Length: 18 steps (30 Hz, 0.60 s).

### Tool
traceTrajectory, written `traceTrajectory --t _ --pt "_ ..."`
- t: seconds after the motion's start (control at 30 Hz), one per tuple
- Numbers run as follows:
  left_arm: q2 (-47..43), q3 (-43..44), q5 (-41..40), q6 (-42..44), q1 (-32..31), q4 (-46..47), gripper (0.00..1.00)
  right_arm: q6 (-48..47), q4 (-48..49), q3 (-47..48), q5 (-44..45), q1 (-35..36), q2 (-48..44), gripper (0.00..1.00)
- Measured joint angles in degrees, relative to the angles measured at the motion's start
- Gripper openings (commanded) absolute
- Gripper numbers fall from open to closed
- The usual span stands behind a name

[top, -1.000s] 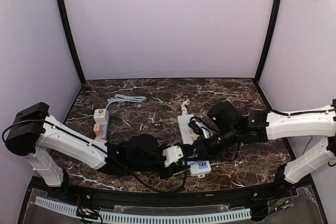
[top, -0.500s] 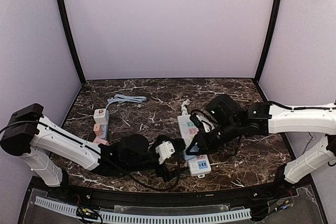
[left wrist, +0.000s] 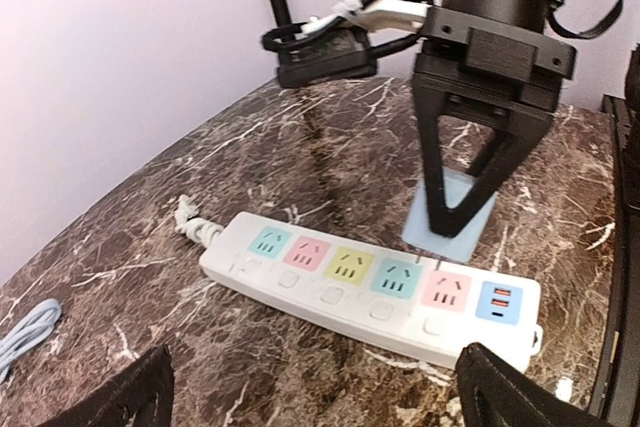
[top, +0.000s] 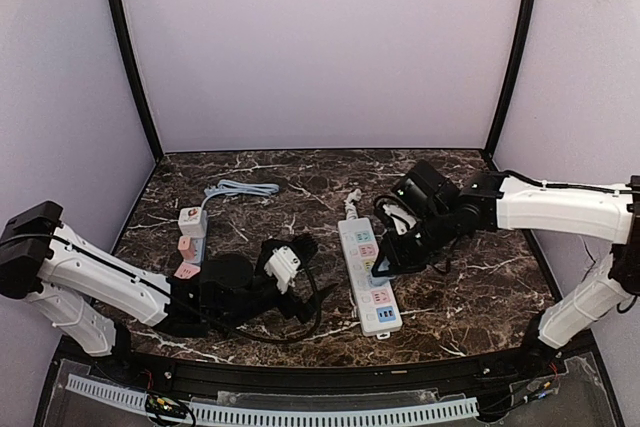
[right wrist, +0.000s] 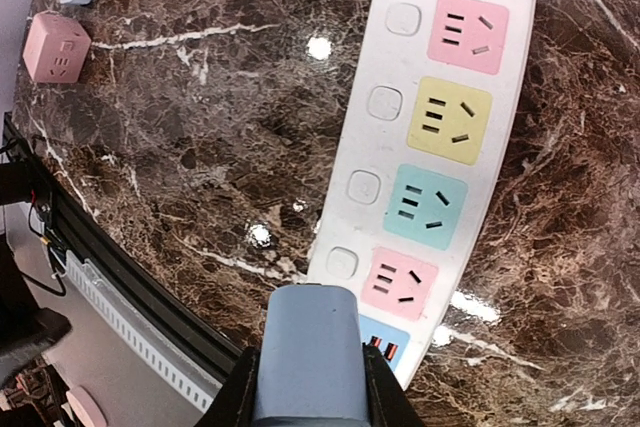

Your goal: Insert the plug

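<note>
- Cube adapters (top: 190,232), left of centre in the overhead view: pink and white, well apart from the work area and not involved in this step.
- Left gripper (left wrist: 315,397), lower centre-left overhead: released, fingers spread wide with nothing between them. It is raised beside the strip, apparently parked clear of the insertion path. Its camera gives a side view of the sockets.
- Power strip (top: 368,277), centre: lies flat on the marble table (top: 480,297), sockets facing up and cord at the upper end. Nothing restrains it.
- Plug (left wrist: 450,202), right of centre: light-blue body suspended above the strip, not touching it, over the lower end near the last pink socket and the USB block. The pins are hidden.
- Right gripper (right wrist: 305,387): clamped on the plug's two side faces and pointing downward, presumably so the pins face the sockets. Alignment over one socket is not yet complete. A skewed press could shift the loose strip.
</note>
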Motion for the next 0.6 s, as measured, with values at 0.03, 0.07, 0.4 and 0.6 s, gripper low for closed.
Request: traceTrajectory --t 0.03,0.07,0.4,0.6 --pt "-0.3 -0.4 -1.4 -0.8 0.4 0.3 0.99 -0.3 -0.4 0.2 0.2 -0.2 0.5 0.0" --pt "-0.6 -0.8 -2.2 -1.4 0.8 0.5 0.99 -0.6 -0.9 0.3 0.3 -0.4 0.9 0.0" --pt "-5.1 -6.3 -5.0 -9.0 7.0 2.5 0.99 -1.6 -2.7 0.3 0.9 -1.1 5.4 0.0" --pt "-5.4 -6.6 -4.9 -10.4 7.1 2.8 0.99 -1.4 -2.1 0.2 0.5 -1.1 7.5 0.0"
